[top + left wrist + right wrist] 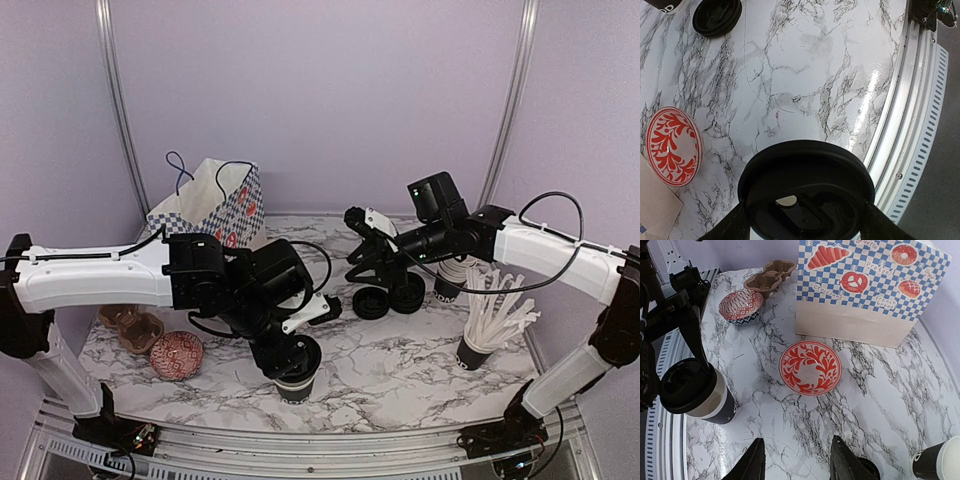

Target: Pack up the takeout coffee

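Note:
A black paper cup (296,386) with a cream inside stands near the table's front edge. My left gripper (290,352) is shut on a round black lid (807,185) and holds it tilted on the cup's rim. In the right wrist view the cup (715,407) shows cream wall beside the lid (685,385). My right gripper (358,240) is open and empty above the table's middle, with its fingers (752,462) apart. Two loose lids (372,302) lie below it. A stack of black cups (445,285) stands to the right of them and also shows in the right wrist view (927,462).
A blue-checked paper bag (210,205) stands at the back left. A red patterned bowl (177,355) and a brown cup carrier (135,325) lie at the left, with a second bowl (741,306). A cup of white straws (480,345) stands at the right. The table's metal rail (910,125) is close.

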Robot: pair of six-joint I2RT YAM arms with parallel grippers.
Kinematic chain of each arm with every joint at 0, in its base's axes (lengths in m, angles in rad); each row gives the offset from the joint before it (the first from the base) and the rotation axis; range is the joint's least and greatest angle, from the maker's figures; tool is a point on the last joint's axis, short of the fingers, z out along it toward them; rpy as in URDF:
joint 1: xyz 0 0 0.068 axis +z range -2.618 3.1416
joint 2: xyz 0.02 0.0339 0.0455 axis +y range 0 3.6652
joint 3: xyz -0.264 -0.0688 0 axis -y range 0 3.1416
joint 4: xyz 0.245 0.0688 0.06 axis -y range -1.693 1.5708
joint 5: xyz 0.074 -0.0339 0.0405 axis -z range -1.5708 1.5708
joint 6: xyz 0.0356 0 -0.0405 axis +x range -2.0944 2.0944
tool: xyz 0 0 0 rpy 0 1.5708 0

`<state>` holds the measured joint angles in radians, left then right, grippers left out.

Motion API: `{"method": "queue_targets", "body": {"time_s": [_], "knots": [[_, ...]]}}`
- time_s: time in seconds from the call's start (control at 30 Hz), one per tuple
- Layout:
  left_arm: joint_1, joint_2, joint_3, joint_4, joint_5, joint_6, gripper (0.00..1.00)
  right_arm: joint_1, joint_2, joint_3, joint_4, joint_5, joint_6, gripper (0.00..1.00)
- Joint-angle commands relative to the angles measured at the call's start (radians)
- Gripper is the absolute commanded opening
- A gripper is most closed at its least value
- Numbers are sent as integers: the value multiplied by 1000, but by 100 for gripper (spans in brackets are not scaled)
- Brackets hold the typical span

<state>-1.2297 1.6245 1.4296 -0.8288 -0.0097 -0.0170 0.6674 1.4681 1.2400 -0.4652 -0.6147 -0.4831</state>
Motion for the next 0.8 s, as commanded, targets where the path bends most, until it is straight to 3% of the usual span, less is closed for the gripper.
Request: {"method": "queue_targets", "body": {"time_s": [0.0, 0.77], "knots": [[-7, 28, 39, -70, -20, 12, 70, -7, -32, 1, 39, 5, 2, 42], [-7, 94, 79, -105, -36, 43, 71, -7, -25, -17, 46, -7, -3, 42]]}}
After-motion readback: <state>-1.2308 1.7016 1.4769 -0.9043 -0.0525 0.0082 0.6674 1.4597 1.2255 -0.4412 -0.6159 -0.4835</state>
